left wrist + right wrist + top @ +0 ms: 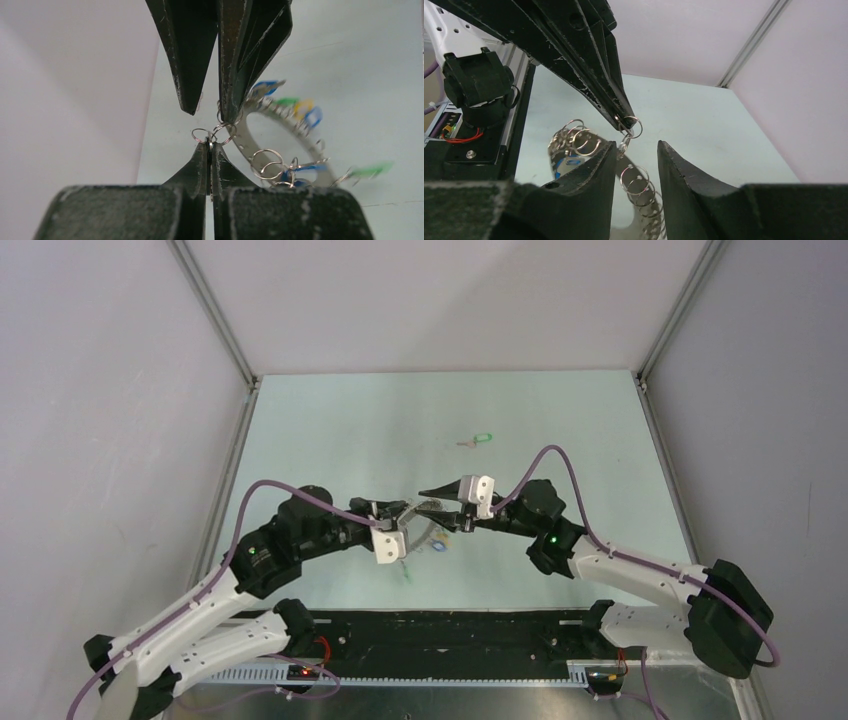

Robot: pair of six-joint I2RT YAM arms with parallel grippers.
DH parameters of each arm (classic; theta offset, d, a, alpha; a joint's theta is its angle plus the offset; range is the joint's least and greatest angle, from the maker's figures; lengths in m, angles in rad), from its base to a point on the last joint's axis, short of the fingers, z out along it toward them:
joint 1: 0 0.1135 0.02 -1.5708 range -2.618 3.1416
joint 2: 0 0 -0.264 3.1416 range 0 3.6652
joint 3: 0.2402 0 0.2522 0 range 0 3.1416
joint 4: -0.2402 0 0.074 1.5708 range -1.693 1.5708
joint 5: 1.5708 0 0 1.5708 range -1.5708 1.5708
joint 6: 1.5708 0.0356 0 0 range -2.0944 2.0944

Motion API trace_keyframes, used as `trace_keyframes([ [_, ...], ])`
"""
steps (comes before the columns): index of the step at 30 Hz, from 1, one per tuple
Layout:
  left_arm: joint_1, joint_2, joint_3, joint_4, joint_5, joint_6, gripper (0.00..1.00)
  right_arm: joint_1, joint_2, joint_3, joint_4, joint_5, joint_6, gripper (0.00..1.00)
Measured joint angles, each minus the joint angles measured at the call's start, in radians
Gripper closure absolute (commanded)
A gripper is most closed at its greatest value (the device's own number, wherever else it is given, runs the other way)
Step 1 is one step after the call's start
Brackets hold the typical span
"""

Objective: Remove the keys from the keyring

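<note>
While both arms bend inward and meet over the table (pixel 560 420), its edges well away, the keyring (pixel 295 135) with keys (pixel 305 107) is at the left gripper (pixel 208 145). That gripper is clamped on a small split ring (pixel 201 134). The right gripper (pixel 636 145) has its jaws half-open, straddling the link.

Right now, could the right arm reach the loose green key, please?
Probably yes. The green key lies alone on the table beyond the open right hand, nothing between them; the left hand, pinching a small ring, sits on the other side.

Blk/wht arms (pixel 640 575), purple cables (pixel 560 454), green LEDs (pixel 553 539)
</note>
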Motion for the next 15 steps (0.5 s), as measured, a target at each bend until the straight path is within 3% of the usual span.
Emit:
trace_keyframes([
  [15, 0.000, -0.044, -0.029, 0.014, 0.032, 0.057, 1.00, 0.006, 0.018, 0.030, -0.032, -0.020, -0.007, 0.57],
])
